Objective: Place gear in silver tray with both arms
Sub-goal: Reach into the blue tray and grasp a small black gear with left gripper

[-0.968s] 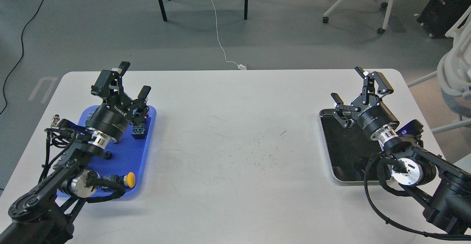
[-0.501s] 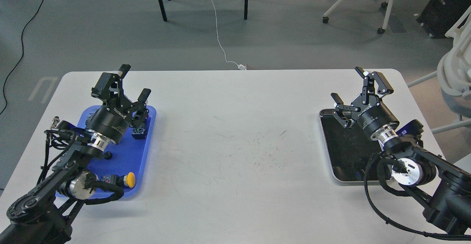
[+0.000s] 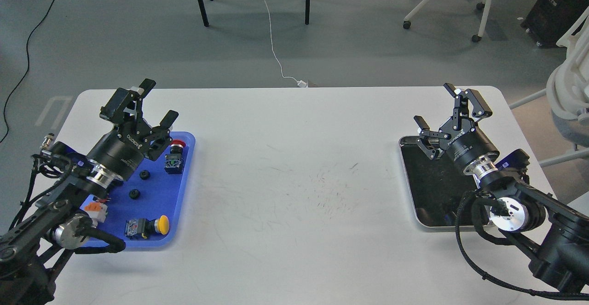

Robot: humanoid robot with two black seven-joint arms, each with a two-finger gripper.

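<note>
Two small black gears lie on the blue plastic tray (image 3: 184,167) at the left: one gear (image 3: 145,175) nearer the back, the other gear (image 3: 134,194) in front of it. My left gripper (image 3: 158,101) is open and empty, held above the blue tray's back edge, behind and above the gears. The silver tray (image 3: 407,183) with its dark floor lies at the right; I see nothing in it. My right gripper (image 3: 435,107) is open and empty above the silver tray's back edge.
The blue tray also holds a red push button (image 3: 176,146), a black-and-blue switch block (image 3: 172,164), a yellow button unit (image 3: 147,226) and an orange-and-white part (image 3: 94,208). Chairs and cables stand on the floor behind the white table (image 3: 294,181).
</note>
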